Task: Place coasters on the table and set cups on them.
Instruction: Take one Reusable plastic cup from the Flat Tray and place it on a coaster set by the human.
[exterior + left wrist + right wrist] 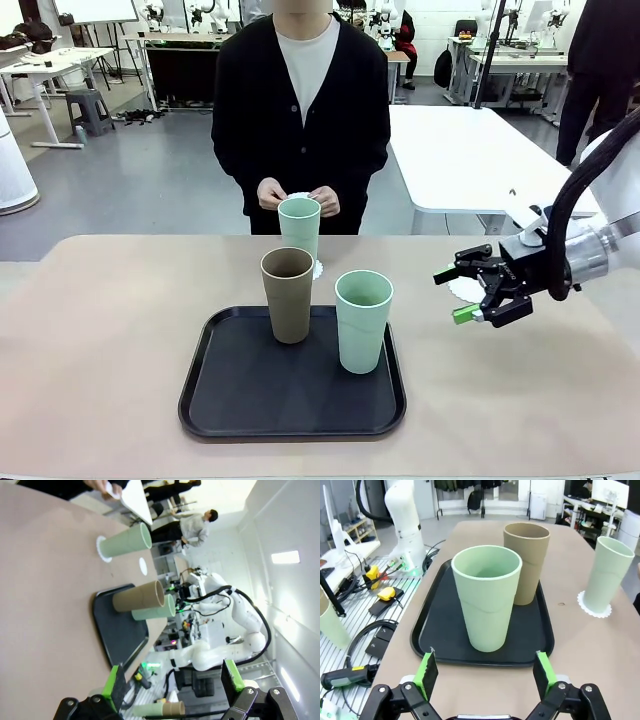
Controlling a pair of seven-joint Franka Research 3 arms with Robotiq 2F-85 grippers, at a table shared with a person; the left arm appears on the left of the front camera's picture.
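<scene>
Above the tan table (100, 330) the right gripper (451, 296) and left gripper (175, 680) gape empty, a mint cup (486, 605) straight ahead of the right.

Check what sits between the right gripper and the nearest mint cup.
Right wrist view: only a strip of bare table and the black tray's rim separate the right gripper from the mint cup.

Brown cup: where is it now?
In the front view, the brown cup stands on the black tray, left of a mint cup beside it.
</scene>
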